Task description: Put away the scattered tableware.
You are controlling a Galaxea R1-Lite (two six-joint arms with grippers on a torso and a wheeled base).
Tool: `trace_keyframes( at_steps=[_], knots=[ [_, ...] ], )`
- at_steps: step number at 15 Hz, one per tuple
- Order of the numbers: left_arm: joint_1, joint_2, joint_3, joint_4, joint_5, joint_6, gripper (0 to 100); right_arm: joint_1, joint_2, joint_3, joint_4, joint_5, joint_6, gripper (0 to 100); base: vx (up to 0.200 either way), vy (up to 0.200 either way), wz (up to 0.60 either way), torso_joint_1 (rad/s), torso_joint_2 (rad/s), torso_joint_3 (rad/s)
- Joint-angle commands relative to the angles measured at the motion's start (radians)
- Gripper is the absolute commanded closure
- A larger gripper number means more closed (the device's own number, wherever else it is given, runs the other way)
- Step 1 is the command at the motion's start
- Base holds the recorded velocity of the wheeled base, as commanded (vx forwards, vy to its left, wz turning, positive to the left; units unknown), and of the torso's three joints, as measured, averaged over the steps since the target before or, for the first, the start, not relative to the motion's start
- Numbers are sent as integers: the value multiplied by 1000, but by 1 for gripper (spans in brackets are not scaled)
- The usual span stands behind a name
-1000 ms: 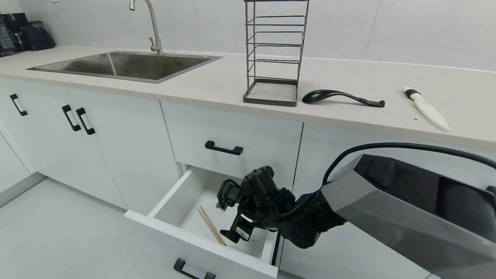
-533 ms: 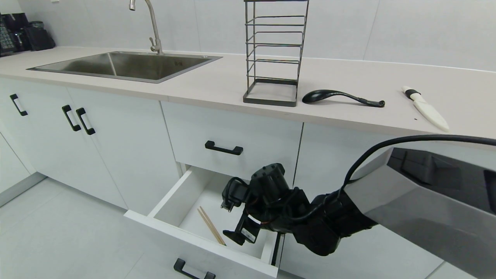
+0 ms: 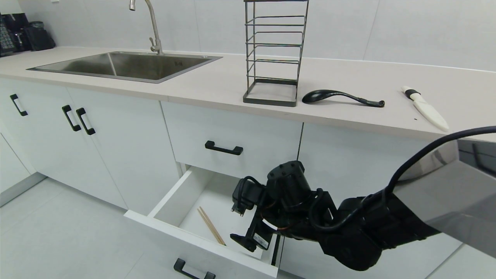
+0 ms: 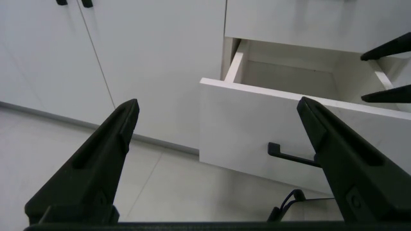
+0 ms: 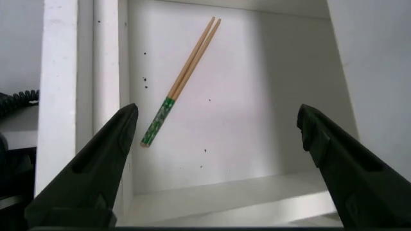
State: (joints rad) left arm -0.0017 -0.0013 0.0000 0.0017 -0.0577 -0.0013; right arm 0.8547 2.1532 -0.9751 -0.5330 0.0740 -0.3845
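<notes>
A pair of wooden chopsticks (image 3: 211,226) with green-patterned ends (image 5: 182,80) lies on the floor of the open white drawer (image 3: 166,201). My right gripper (image 3: 250,241) hangs above the drawer's right front corner, open (image 5: 215,173), with nothing between its fingers. On the counter lie a black ladle (image 3: 341,97) and a white knife with a black band (image 3: 425,108). My left gripper (image 4: 218,167) is open and empty, low down and facing the drawer front (image 4: 244,122) from outside.
A tall wire rack (image 3: 273,54) stands on the counter left of the ladle. Further left are a steel sink (image 3: 124,64) and its tap. Directly above the open drawer is a shut drawer with a black handle (image 3: 223,148). Cabinet doors fill the left.
My right arm has swung to the right and lifted slightly, carrying the open gripper from over the drawer's middle toward its right side. The chopsticks have stayed put.
</notes>
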Motion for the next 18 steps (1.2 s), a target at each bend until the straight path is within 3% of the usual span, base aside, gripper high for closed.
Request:
trace_keyframes(
  at_steps=[1, 7, 14, 18],
  knots=[
    [0, 1, 0, 0, 1, 0, 0, 0, -52, 21, -1, -2, -1, 0, 0, 0, 0, 0, 0, 0],
    [0, 1, 0, 0, 1, 0, 0, 3, -58, 138, -88, -2, 6, 0, 0, 0, 0, 0, 0, 0],
    [0, 1, 0, 0, 1, 0, 0, 3, -55, 142, -88, -2, 3, 0, 0, 0, 0, 0, 0, 0],
    [0, 1, 0, 0, 1, 0, 0, 3, -53, 147, -88, 1, 4, 0, 0, 0, 0, 171, -84, -65]
  ],
)
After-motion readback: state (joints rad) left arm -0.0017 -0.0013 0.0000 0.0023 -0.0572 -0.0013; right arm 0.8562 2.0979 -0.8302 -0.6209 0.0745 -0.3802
